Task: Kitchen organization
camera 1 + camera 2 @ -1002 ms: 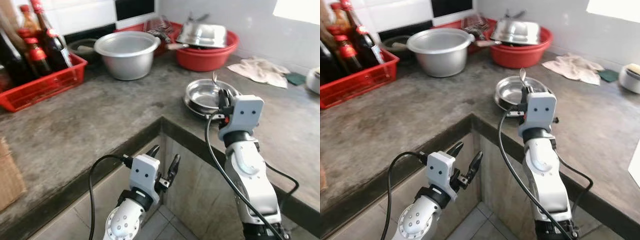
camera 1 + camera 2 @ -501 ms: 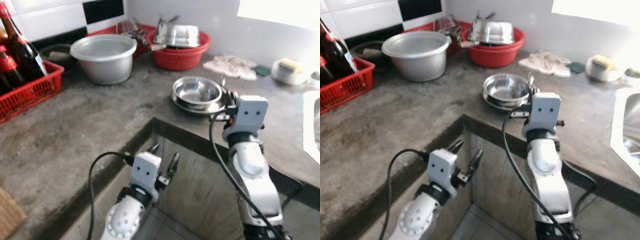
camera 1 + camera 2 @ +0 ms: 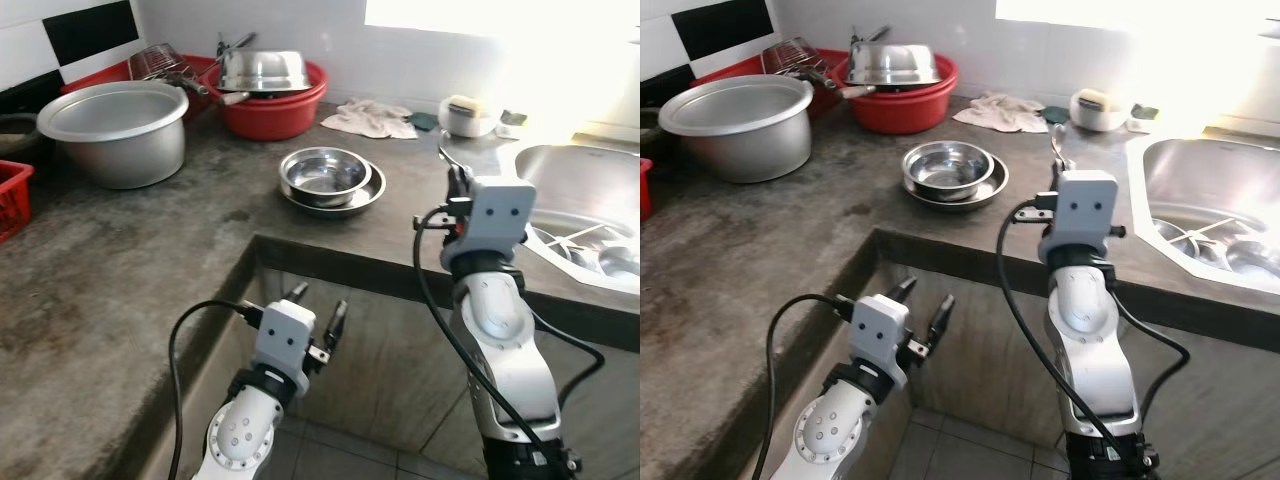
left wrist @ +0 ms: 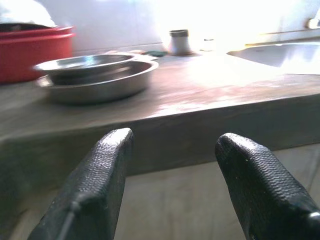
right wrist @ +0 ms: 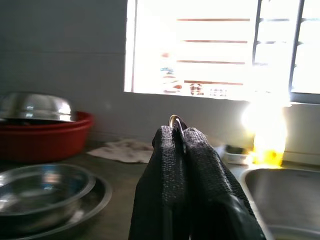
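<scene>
My right gripper (image 5: 178,132) is shut on a thin metal spoon (image 5: 174,120), held upright above the counter's front edge. The spoon's tip (image 3: 1055,138) pokes up behind the white wrist housing. To its left, two stacked steel bowls (image 3: 328,178) rest on the grey counter (image 3: 150,260). To the right lies a steel sink (image 3: 585,195) holding some dishes. My left gripper (image 3: 315,312) is open and hangs below the counter edge with nothing between its fingers (image 4: 97,175).
A large aluminium pot (image 3: 112,130) stands at the back left. A red basin (image 3: 262,100) holds an upturned steel bowl. A rag (image 3: 372,117) and a small dish with a sponge (image 3: 466,115) lie by the wall. Tiled floor (image 3: 360,450) shows below.
The camera has swung to the right: the red crate of bottles has nearly left the picture and the sink has come in. Both arms have swung round with it, and the spoon stays held.
</scene>
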{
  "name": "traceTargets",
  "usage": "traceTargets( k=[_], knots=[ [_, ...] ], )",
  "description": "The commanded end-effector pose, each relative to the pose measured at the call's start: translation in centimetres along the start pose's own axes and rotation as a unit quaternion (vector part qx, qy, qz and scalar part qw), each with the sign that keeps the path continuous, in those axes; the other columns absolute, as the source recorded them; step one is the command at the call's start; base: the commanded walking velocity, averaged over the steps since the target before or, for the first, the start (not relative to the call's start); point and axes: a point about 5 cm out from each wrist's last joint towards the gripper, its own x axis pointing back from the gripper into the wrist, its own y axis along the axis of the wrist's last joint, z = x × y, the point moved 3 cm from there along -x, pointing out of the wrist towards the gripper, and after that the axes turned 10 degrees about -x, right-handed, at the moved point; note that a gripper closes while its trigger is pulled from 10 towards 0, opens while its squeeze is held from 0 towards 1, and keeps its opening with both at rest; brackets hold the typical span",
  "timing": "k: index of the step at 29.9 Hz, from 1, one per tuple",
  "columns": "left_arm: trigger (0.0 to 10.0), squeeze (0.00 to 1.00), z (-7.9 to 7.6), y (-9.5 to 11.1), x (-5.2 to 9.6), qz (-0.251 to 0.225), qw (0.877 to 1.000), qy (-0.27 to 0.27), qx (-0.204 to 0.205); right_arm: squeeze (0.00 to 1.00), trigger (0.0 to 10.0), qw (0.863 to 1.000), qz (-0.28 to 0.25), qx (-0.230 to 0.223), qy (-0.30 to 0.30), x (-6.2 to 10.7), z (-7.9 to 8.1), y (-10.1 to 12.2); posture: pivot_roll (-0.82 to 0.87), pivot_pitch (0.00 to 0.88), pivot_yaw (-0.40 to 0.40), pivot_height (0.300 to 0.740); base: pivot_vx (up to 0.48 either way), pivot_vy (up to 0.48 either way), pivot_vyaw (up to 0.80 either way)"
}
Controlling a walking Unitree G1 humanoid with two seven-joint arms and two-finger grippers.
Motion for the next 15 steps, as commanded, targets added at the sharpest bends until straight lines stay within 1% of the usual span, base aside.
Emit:
traceTargets(
  k=[1, 3, 4, 7, 8, 9, 11, 12, 13, 14, 15],
  knots=[
    [10.0, 0.00, -0.77, 0.18, -0.15, -0.004, 1.000, -0.014, 0.002, 0.00, 0.0, 1.000, -0.005, 0.014, -0.021, 0.02, -1.18, 0.33, 0.02, 0.057, -0.018, 0.740, 0.000, 0.000, -0.79],
    [10.0, 0.00, -0.84, 0.20, -0.14, -0.006, 1.000, -0.017, 0.006, 0.00, 0.0, 1.000, -0.006, 0.015, -0.022, -0.01, -1.19, 0.39, 0.02, 0.057, -0.017, 0.740, 0.000, 0.000, -0.79],
    [10.0, 0.00, -0.87, 0.24, -0.12, -0.008, 1.000, -0.019, -0.003, 0.00, 0.0, 1.000, -0.008, 0.017, -0.023, -0.06, -1.21, 0.49, 0.02, 0.057, -0.018, 0.740, 0.266, -0.345, -0.79],
    [10.0, 0.00, -0.88, 0.30, -0.11, -0.011, 1.000, -0.016, 0.010, 0.00, 0.0, 0.999, -0.011, 0.021, -0.023, -0.13, -1.19, 0.58, 0.02, 0.057, -0.017, 0.740, 0.000, -0.419, -0.79],
    [10.0, 0.00, -0.78, 0.34, -0.15, -0.010, 1.000, -0.010, 0.022, 0.00, 0.0, 0.999, -0.011, 0.023, -0.022, -0.18, -1.19, 0.61, 0.02, 0.057, -0.019, 0.740, 0.000, 0.000, -0.79],
    [10.0, 0.00, -0.73, 0.37, -0.17, -0.011, 1.000, -0.008, 0.027, 0.00, 0.0, 0.999, -0.011, 0.024, -0.022, -0.20, -1.20, 0.62, 0.02, 0.057, -0.019, 0.740, 0.000, 0.000, -0.79],
    [10.0, 0.00, -0.64, 0.35, -0.17, -0.009, 1.000, -0.006, 0.024, 0.00, 0.0, 0.999, -0.012, 0.027, -0.021, -0.25, -1.24, 0.62, 0.02, 0.058, -0.019, 0.740, 0.000, 0.000, -0.79],
    [10.0, 0.00, -0.52, 0.27, -0.17, -0.005, 1.000, -0.004, 0.014, 0.00, 0.0, 0.999, -0.012, 0.030, -0.021, -0.30, -1.27, 0.63, 0.02, 0.058, -0.018, 0.740, 0.000, 0.000, -0.58],
    [10.0, 0.00, -0.40, 0.07, -0.18, 0.002, 1.000, -0.002, 0.000, 0.00, 0.0, 0.999, -0.013, 0.035, -0.017, -0.39, -1.26, 0.64, 0.02, 0.058, -0.018, 0.740, 0.000, 0.000, 0.00],
    [10.0, 0.00, -0.37, 0.08, -0.19, -0.001, 1.000, -0.002, -0.002, 0.00, 1.3, 0.999, -0.012, 0.037, -0.015, -0.45, -1.24, 0.61, 0.02, 0.058, -0.018, 0.740, 0.000, 0.000, 0.00],
    [10.0, 0.00, -0.24, 0.08, -0.17, -0.002, 1.000, 0.002, -0.002, 0.00, 4.4, 0.999, -0.010, 0.036, -0.014, -0.53, -1.24, 0.55, 0.02, 0.059, -0.020, 0.740, 0.000, 0.000, 0.00]
  ],
)
